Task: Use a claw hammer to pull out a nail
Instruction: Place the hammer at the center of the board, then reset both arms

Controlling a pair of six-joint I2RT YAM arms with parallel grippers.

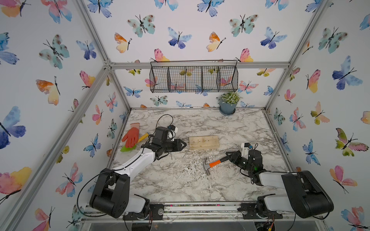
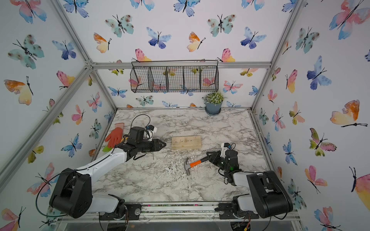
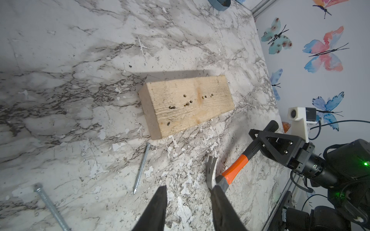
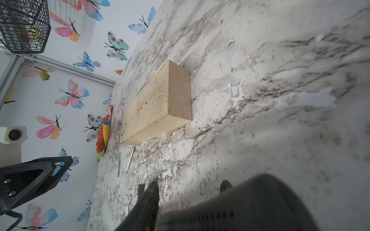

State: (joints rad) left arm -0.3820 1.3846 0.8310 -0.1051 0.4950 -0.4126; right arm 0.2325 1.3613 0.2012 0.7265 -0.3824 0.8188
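2 claws open: R claw (image 1: 228, 157) round claw hammer (image 1: 214, 163) handle, L claw (image 1: 185, 144) near plank (image 1: 203, 142)

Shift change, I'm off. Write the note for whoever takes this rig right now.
Left tool: open, empty, pointing at the wooden board's end.
Right tool: around the claw hammer's black handle; gripping or loose, cannot tell. Hammer head rests on the table.
Done: two nails lie loose on the table near the board, which shows only holes.
Left: seemingly nothing to pull; check the board, then park the hammer.
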